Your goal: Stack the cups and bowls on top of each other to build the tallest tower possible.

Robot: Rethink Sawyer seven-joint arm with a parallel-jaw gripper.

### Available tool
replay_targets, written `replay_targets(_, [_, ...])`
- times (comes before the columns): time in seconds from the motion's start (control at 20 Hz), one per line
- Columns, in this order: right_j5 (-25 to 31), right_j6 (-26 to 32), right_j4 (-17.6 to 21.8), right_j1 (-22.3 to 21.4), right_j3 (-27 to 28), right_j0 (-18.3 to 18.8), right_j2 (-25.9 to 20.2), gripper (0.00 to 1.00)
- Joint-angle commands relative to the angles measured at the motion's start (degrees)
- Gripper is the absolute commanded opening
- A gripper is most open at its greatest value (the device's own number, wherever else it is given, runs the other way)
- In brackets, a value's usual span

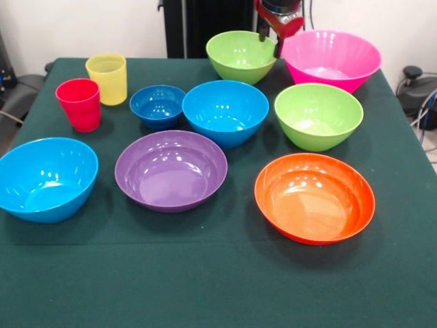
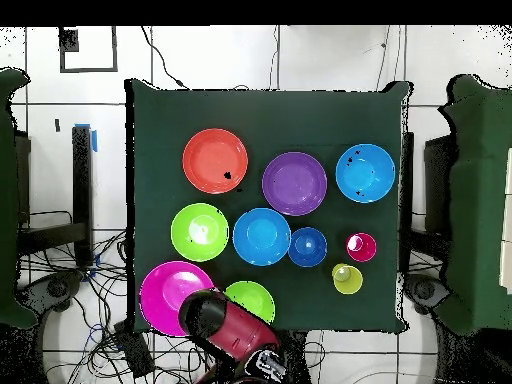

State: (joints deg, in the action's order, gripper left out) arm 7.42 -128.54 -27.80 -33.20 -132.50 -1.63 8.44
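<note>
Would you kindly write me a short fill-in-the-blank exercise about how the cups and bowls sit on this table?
1. The red cup stands beside the ____ cup.
2. The gripper hangs between the far lime green bowl and the ____ bowl.
3. The small dark blue bowl sits between the cups and a light ____ bowl.
4. The number of bowls stacked so far is ____.

Missing words: yellow; pink; blue; zero

Front view opposite robot; overhead straight down.
</note>
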Motion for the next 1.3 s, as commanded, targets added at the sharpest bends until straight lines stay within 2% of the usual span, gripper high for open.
replay_targets(0.05, [-5.7, -11.1, -1.4, 2.7, 4.7, 3.2, -9.0, 1.00])
replay_targets(0.8, [-1.9, -10.6, -1.5, -0.6, 3.8, 3.5, -8.6, 1.00])
replay_targets(1.05, [4.2, -11.0, -2.2, -3.5, 4.3, 0.3, -4.8, 1.00])
replay_targets(1.3, [4.3, -10.7, -2.2, -4.0, 4.1, 0.4, -5.0, 1.00])
